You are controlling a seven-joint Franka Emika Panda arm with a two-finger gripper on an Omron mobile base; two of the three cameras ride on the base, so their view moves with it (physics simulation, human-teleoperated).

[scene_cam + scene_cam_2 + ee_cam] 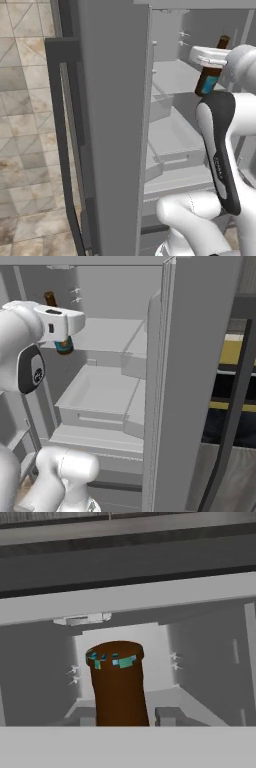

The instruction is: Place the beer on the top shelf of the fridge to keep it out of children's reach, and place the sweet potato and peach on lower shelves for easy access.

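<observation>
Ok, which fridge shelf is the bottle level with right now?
The top shelf: the beer, gripped in the gripper, hangs just above that highest panel; the lower shelves sit well beneath.

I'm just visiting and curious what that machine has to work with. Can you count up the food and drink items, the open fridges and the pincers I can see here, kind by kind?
Beer bottles: 1, clamped in the pincer in front of the fridge's upper shelves
Open fridges: 1
Pincers: 1, shut on the beer
Total: 3
</observation>
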